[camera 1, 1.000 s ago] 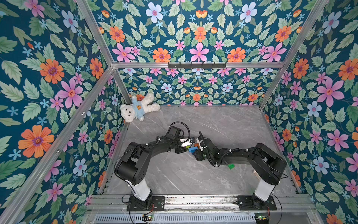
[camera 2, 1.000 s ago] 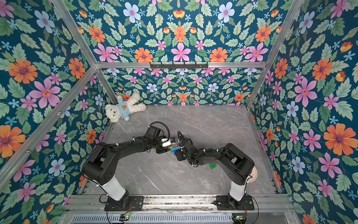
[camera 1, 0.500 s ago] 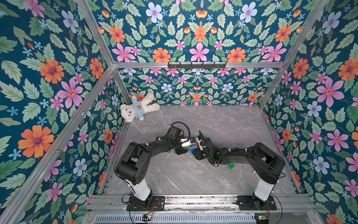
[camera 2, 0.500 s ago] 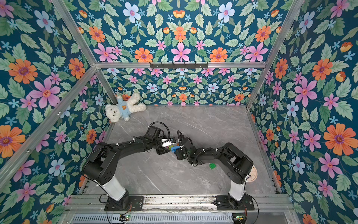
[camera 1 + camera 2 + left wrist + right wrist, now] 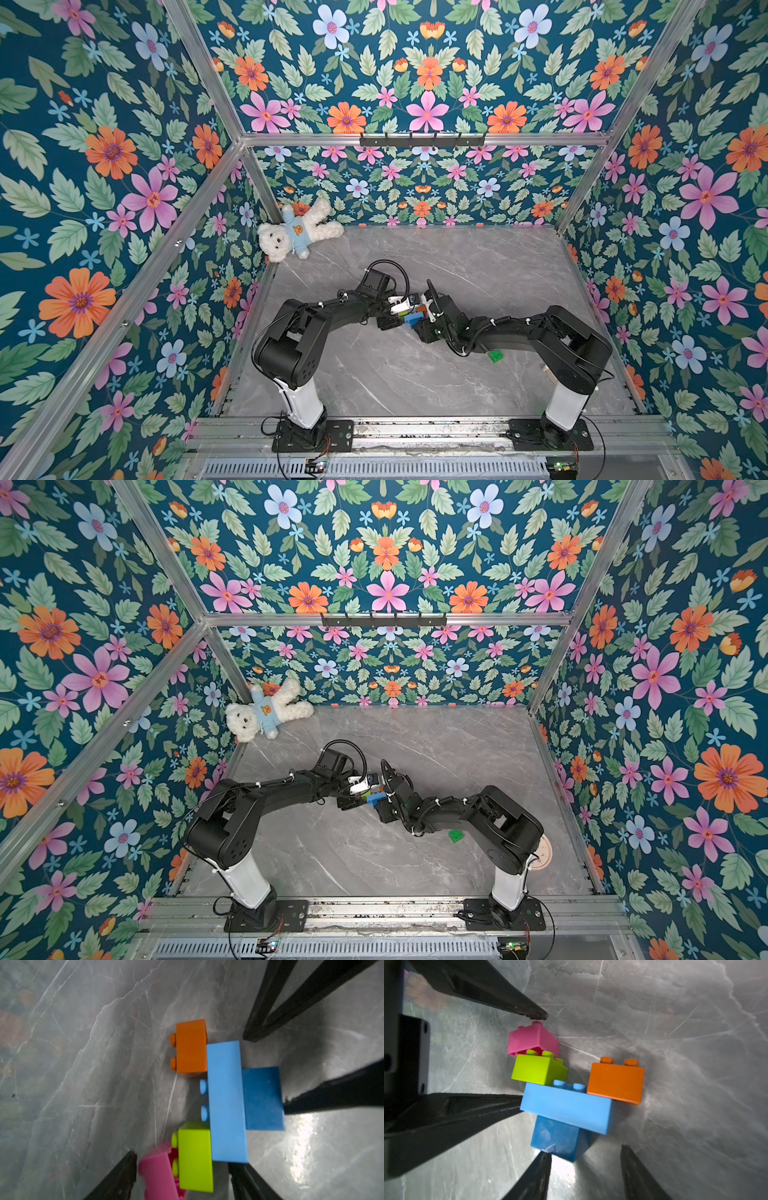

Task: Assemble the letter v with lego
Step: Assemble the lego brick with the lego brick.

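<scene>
Centrally, lego cluster (image 5: 566,1109) well off table (image 5: 457,382) edges; left gripper (image 5: 181,1159), right gripper (image 5: 584,1151) both released, straddling it.

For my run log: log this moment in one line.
pink brick: tilted on lime brick | left gripper: open around both | right gripper: open by dark blue brick | green brick: loose

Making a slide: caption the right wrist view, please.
Unfinished lego V: light-blue brick on dark-blue brick, lime brick and orange brick at its ends, pink brick tilted on the lime.
</scene>
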Robot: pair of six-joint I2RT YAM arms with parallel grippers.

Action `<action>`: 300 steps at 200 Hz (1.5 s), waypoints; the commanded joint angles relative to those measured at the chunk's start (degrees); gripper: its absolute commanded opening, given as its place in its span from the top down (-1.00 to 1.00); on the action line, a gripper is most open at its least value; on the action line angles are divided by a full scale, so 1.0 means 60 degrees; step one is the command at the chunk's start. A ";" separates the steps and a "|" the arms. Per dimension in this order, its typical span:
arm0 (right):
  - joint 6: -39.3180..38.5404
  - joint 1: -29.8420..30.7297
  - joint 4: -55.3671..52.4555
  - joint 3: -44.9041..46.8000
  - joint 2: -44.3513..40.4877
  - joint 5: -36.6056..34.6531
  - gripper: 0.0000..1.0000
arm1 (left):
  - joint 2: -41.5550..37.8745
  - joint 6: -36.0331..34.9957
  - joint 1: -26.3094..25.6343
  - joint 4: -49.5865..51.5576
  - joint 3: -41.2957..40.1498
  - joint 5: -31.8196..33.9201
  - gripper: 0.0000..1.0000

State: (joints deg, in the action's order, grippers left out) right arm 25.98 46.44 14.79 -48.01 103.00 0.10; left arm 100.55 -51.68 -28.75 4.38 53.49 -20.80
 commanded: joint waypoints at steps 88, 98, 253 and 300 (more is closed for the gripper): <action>0.0039 -0.0002 -0.0409 0.0082 -0.0003 0.0086 -0.12 | 0.0160 -0.0117 0.0031 0.0207 0.0163 -0.0152 -0.28; 0.0026 -0.0005 -0.0399 0.0075 0.0012 0.0092 -0.12 | 0.0189 -0.0130 0.0032 0.0235 0.0181 -0.0194 -0.25; -0.0231 -0.0107 -0.0412 0.0011 0.0000 0.0321 -0.12 | 0.0337 -0.0176 0.0032 0.0449 0.0342 -0.0334 -0.16; -0.0125 -0.0109 -0.0480 -0.0048 0.0001 0.0260 -0.12 | 0.0324 -0.0154 0.0031 0.0442 0.0368 -0.0258 -0.12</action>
State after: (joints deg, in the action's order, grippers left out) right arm 24.84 45.78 14.61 -48.05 102.91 1.80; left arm 102.50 -51.53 -28.56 6.07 55.40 -21.93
